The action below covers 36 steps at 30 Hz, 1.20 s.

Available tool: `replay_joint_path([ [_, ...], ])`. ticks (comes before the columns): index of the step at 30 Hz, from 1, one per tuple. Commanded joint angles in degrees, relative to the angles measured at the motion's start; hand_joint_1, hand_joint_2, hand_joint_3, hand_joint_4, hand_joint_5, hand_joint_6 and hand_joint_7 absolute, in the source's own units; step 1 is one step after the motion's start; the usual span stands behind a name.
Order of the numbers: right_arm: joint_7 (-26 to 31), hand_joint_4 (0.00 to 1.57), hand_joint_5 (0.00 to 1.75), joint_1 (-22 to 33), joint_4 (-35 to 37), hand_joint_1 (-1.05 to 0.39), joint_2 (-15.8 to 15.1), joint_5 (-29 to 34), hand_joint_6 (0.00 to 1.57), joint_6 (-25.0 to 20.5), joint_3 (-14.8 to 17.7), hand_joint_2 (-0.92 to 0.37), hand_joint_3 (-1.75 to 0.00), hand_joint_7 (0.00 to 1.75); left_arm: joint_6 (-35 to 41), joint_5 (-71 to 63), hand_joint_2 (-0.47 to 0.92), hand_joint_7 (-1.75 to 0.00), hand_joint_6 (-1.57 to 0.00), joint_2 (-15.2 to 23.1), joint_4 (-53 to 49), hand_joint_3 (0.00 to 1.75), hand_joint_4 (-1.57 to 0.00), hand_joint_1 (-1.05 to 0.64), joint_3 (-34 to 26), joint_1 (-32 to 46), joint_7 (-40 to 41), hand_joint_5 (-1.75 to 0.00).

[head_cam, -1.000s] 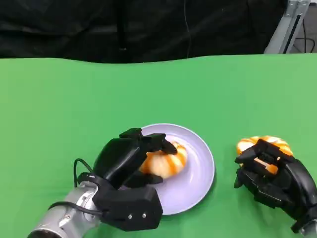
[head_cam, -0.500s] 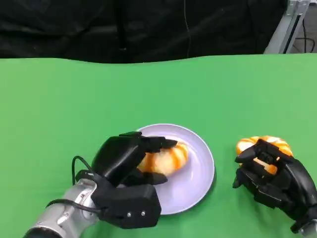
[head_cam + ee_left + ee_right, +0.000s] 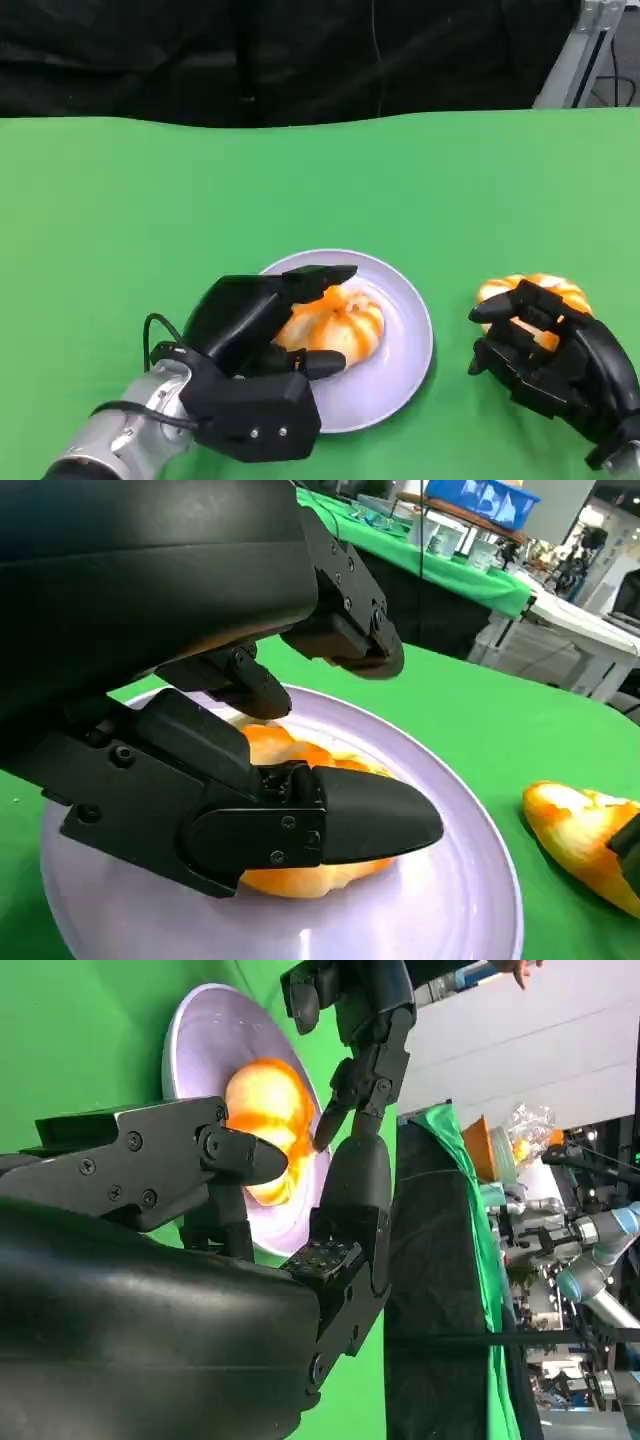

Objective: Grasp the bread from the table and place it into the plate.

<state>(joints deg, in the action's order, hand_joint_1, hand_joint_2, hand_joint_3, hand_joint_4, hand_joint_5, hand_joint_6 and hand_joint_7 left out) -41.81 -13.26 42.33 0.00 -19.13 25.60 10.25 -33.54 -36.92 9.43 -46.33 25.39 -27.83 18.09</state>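
A striped orange bread (image 3: 342, 318) lies on the pale lilac plate (image 3: 402, 352) at the table's front middle. My left hand (image 3: 255, 345) hovers over the plate's left side, fingers spread above the bread and thumb low beside it, not gripping it. The left wrist view shows the same bread (image 3: 275, 748) between the parted fingers on the plate (image 3: 445, 900). A second bread (image 3: 545, 288) sits on the green table to the right. My right hand (image 3: 555, 365) stands just in front of it, fingers apart and reaching over its near edge. The right wrist view shows the plate (image 3: 205, 1035) with the bread (image 3: 265, 1110).
The green table (image 3: 150, 200) stretches wide behind and to the left of the plate. A black curtain hangs along its far edge. The second bread (image 3: 590, 830) lies close to the plate's right rim.
My left hand's fingers have lifted off and spread away from the bread, which still lies partly covered on the plate. The right hand has barely moved.
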Motion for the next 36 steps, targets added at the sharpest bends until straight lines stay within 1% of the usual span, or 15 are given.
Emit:
replay_joint_path([
  [1,-0.1,0.39,1.75,0.3,-0.6,-0.04,-0.5,-0.6,0.57,-0.1,0.2,-0.92,-0.33,1.19,-1.1,1.3,0.92,0.00,-0.24,1.8,0.4,0.71,-0.45,-1.05,-0.5,0.3,-1.9,0.00],
  [2,0.0,0.40,1.75,0.4,-0.7,-0.05,-0.5,-0.6,0.57,-0.1,0.2,-0.92,-0.32,1.19,-1.0,1.5,0.92,0.00,-0.21,1.9,0.7,0.70,-0.39,-1.05,-0.5,0.4,-2.3,0.00],
  [5,0.2,0.41,1.75,0.5,-1.0,-0.06,-0.4,-0.3,0.57,0.0,0.1,-0.92,-0.31,1.21,-0.7,1.9,0.92,0.00,-0.17,2.2,1.6,0.69,-0.34,-1.05,-0.7,0.8,-3.0,0.00],
  [8,0.5,0.41,1.75,0.6,-1.1,-0.05,-0.5,-0.1,0.56,0.2,0.0,-0.92,-0.32,1.22,-0.6,2.3,0.92,0.00,-0.16,2.3,2.7,0.68,-0.32,-1.05,-1.1,1.4,-3.0,0.00],
  [13,0.8,0.44,1.75,0.4,-0.5,0.04,-0.5,0.3,0.55,1.2,0.0,-0.92,-0.43,1.26,-1.0,2.9,0.92,0.00,-0.15,2.8,5.1,0.64,-0.33,-1.05,-2.4,2.9,-2.5,0.00],
  [17,0.6,0.47,1.75,0.5,-0.6,0.08,-0.6,0.2,0.53,1.2,-0.1,-0.92,-0.52,1.29,-1.1,3.0,0.92,-0.01,-0.17,2.9,7.3,0.62,-0.35,-1.05,-3.7,4.3,-1.9,-0.01],
  [22,0.0,0.51,1.75,0.6,-0.5,0.09,-0.7,0.2,0.51,2.0,-0.2,-0.91,-0.60,1.32,-2.8,4.7,0.92,-0.02,-0.21,2.9,11.3,0.61,-0.40,-1.05,-6.1,7.4,-0.3,-0.03],
  [27,0.7,0.49,1.75,0.7,-0.5,0.07,-0.7,0.9,0.51,2.9,-0.4,-0.87,-0.63,1.33,-4.6,4.8,0.92,-0.03,-0.24,3.2,13.4,0.61,-0.43,-1.02,-7.7,9.4,1.0,-0.03],
  [32,0.5,0.47,1.75,0.4,-0.1,0.06,-0.6,0.5,0.51,2.5,-0.2,-0.85,-0.65,1.33,-6.9,4.8,0.92,-0.04,-0.29,2.9,14.1,0.60,-0.47,-1.00,-9.7,10.8,4.0,-0.04],
  [36,0.2,0.47,1.75,0.2,0.1,0.06,-0.5,0.3,0.51,2.7,0.0,-0.85,-0.66,1.34,-9.4,6.5,0.92,-0.03,-0.32,2.8,14.8,0.57,-0.49,-0.97,-11.3,12.1,4.6,-0.03],
])
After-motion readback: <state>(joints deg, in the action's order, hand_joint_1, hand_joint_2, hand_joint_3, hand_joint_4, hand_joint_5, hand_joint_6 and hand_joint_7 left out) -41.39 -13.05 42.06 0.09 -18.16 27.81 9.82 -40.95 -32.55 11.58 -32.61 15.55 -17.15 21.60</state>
